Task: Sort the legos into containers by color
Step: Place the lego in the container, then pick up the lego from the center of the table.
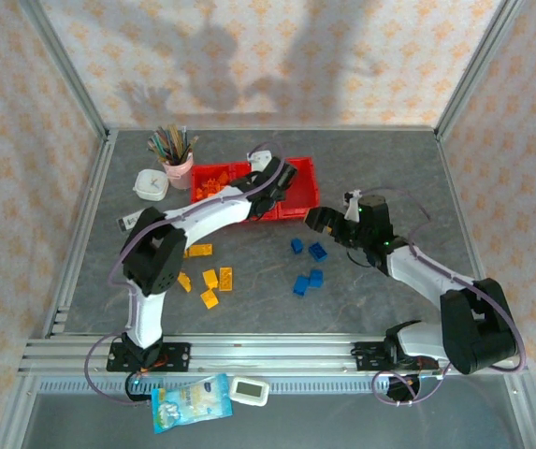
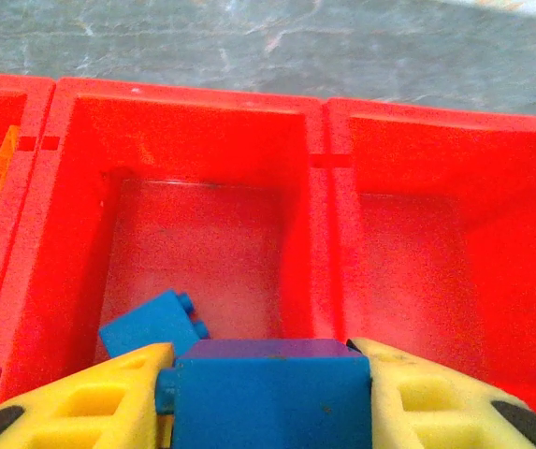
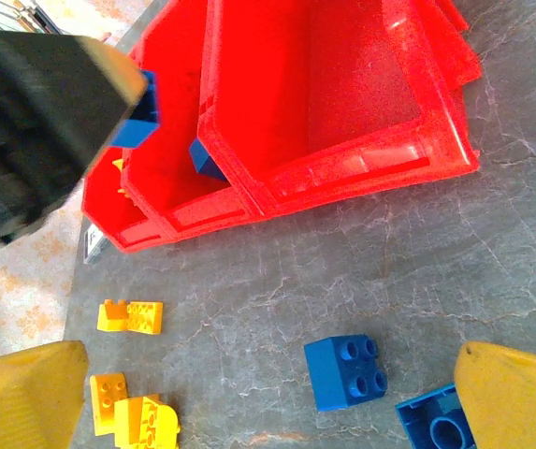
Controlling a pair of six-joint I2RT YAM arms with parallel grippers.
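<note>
Three joined red containers (image 1: 297, 211) stand at the table's back. My left gripper (image 1: 282, 178) hovers over the middle one (image 2: 193, 122), shut on a blue lego (image 2: 268, 398). Another blue lego (image 2: 151, 323) lies in that bin. Orange legos (image 1: 213, 180) fill the left bin, and the right bin (image 2: 436, 271) is bare. My right gripper (image 1: 321, 223) is open and low over the table. A blue lego (image 3: 344, 371) lies beyond its fingers, and an upturned blue one (image 3: 436, 430) sits by the right finger. Other blue legos (image 1: 307, 281) and yellow legos (image 1: 211, 281) lie loose in front of the bins.
A pink cup of pencils (image 1: 176, 159) and a small white box (image 1: 150, 183) stand left of the bins. A flat tag (image 1: 129, 220) lies near the left arm. A snack bag (image 1: 188, 400) and a white device (image 1: 249, 390) sit below the front rail.
</note>
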